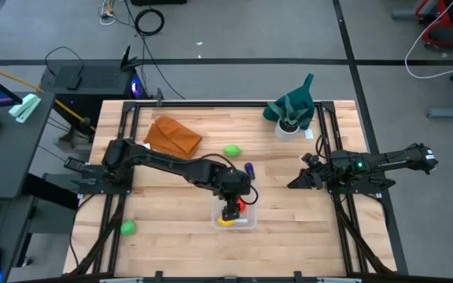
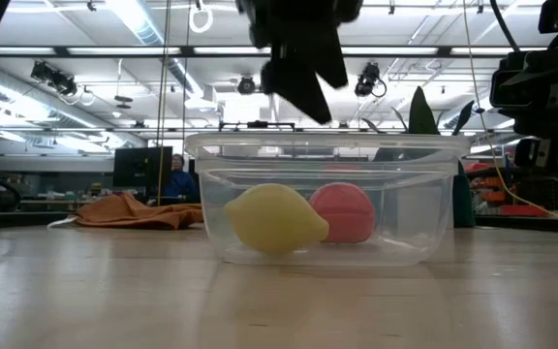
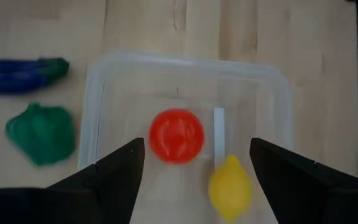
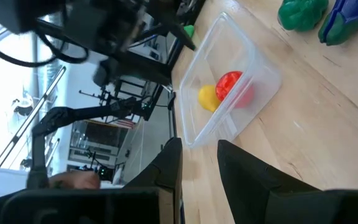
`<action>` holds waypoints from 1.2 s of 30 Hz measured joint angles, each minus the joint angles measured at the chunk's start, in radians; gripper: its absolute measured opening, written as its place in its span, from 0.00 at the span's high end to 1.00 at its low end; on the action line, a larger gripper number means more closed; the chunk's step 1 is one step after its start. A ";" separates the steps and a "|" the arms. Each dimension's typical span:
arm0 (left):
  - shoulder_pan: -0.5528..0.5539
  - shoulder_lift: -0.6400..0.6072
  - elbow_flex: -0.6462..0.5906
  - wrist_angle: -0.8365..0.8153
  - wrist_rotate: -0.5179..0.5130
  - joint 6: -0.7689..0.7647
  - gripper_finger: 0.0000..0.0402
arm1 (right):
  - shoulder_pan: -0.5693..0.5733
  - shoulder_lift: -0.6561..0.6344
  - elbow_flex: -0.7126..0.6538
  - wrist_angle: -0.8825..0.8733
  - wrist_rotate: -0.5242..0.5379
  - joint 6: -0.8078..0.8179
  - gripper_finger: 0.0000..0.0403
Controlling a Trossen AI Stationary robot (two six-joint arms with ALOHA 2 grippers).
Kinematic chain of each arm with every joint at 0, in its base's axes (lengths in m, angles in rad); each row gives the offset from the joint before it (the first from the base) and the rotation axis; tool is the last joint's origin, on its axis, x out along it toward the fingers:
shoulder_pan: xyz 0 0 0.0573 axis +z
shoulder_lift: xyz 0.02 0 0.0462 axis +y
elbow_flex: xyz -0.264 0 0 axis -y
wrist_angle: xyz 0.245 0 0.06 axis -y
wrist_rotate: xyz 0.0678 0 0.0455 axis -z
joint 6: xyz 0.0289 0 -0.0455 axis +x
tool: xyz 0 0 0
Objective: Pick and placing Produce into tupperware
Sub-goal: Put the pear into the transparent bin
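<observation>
- One clear tupperware (image 1: 235,217) near the tabletop's (image 1: 171,196) front, holding two pieces: one yellow (image 3: 230,187), one red (image 3: 176,135).
- Four outside: dark green (image 3: 41,133) and purple (image 3: 21,74) beside it, two light green (image 1: 232,150) (image 1: 127,227) farther off.
- Left gripper (image 3: 194,163) hangs above the tub, jaws wide, empty.
- Right gripper (image 4: 199,163) waits at the right edge, jaws narrow, empty.

You're looking at a light wooden table (image 1: 289,196) on a grey floor (image 1: 289,39) crossed by dark seams. At upper left of the high view sits a black desk (image 1: 6,157); cables (image 1: 148,20) coil at top. Low view: bright strip lights (image 2: 143,24) overhead, a seated person (image 2: 177,176) at left.
</observation>
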 joint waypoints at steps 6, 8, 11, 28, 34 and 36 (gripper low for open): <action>-0.012 -0.002 0.100 -0.212 0.000 -0.095 0.26 | 0.000 0.000 0.000 0.000 -0.001 -0.006 0.83; -0.025 -0.002 0.103 -0.245 0.002 -0.134 0.26 | 0.000 0.000 0.000 0.000 -0.001 -0.007 0.83; -0.052 -0.002 0.103 -0.270 0.034 -0.173 0.26 | 0.000 0.000 0.000 0.000 -0.001 -0.012 0.83; -0.217 -0.008 0.102 -0.477 -0.002 -0.372 0.35 | 0.000 0.000 0.000 0.000 -0.021 0.001 0.83; -0.228 -0.038 0.101 -0.499 -0.020 -0.399 0.46 | 0.000 0.000 0.000 0.003 -0.025 0.002 0.83; -0.228 -0.062 0.101 -0.505 -0.031 -0.418 0.50 | 0.000 0.000 0.000 0.004 -0.025 0.002 0.83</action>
